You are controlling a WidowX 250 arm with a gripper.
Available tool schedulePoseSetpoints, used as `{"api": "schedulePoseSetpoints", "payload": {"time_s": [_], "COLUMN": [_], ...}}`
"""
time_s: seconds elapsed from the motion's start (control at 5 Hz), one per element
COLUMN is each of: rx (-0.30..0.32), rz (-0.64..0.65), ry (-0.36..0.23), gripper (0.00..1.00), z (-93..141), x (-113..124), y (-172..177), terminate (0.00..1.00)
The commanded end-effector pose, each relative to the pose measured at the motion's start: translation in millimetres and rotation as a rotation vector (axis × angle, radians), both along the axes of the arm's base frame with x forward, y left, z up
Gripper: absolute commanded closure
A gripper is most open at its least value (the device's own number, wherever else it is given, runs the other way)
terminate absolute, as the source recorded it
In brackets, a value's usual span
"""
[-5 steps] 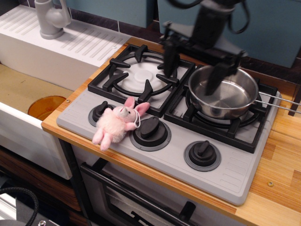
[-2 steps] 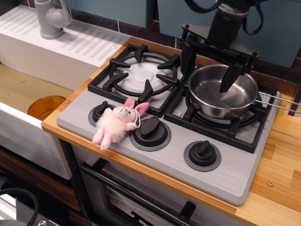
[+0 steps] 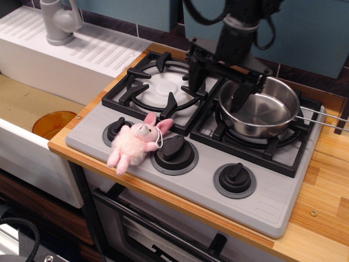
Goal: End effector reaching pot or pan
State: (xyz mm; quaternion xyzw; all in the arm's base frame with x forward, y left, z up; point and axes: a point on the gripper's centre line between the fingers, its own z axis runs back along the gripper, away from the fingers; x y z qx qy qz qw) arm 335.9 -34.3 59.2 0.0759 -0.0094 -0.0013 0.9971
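Note:
A round shiny steel pan [image 3: 267, 114] sits on the right burner of the toy stove [image 3: 262, 194], its thin wire handle [image 3: 324, 115] pointing right. My black gripper [image 3: 218, 86] hangs over the pan's left rim, on a black wrist with cables. Its two thin fingers are spread wide. The left finger [image 3: 194, 76] is outside the pan, over the gap between the burners. The right finger [image 3: 242, 95] reaches down inside the pan near its left wall. The gripper holds nothing.
A pink plush bunny [image 3: 136, 143] lies on the stove front beside the knobs [image 3: 175, 148]. The left burner grate [image 3: 155, 87] stands next to the pan. A grey faucet [image 3: 57, 22] and a white sink with an orange disc [image 3: 53, 123] are at the left.
The gripper has shifted left and slightly down over the last half second. Its right finger moved from the pan's middle to its left side. The pan and bunny have not moved.

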Motion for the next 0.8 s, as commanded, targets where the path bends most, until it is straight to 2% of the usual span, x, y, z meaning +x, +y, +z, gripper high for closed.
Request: {"api": "schedulePoseSetpoints", "payload": {"time_s": [0.0,0.4,0.6], "rx": [-0.027,-0.073,-0.073], "rz": [-0.025,-0.048,-0.048], "ry": [-0.095,-0.126,-0.126], "gripper": [0.00,0.00,0.00], "z": [-6.1,-27.3,-27.3], "x": [15.6,33.8,33.8], "y": [-4.1,-6.9,-6.9], "terminate": [0.00,0.00,0.00]}}
